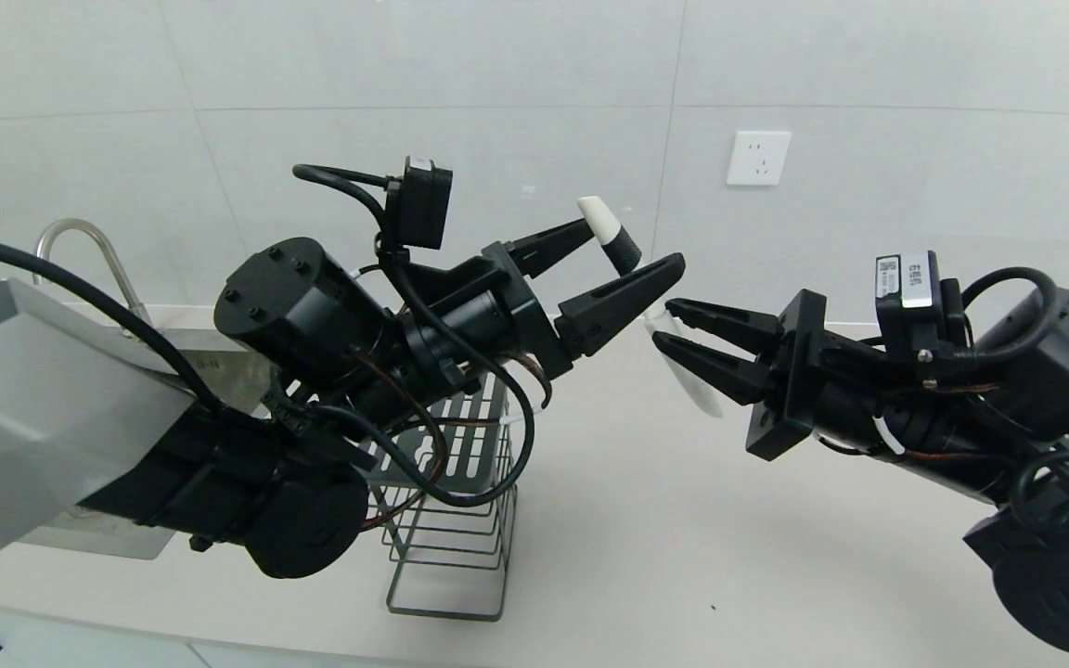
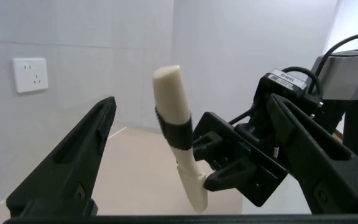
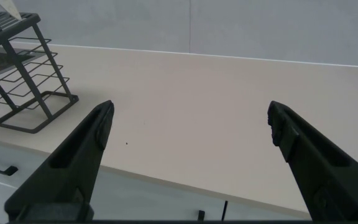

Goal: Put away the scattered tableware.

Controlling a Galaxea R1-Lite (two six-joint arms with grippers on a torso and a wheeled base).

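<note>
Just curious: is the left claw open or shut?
Open. On the left gripper the fingers stand apart, a gap beside the white utensil.

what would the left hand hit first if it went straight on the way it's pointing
Most likely the white utensil with a black band, standing between the open fingers of the left hand. The right hand sits just beyond, though depth is unclear.
</note>
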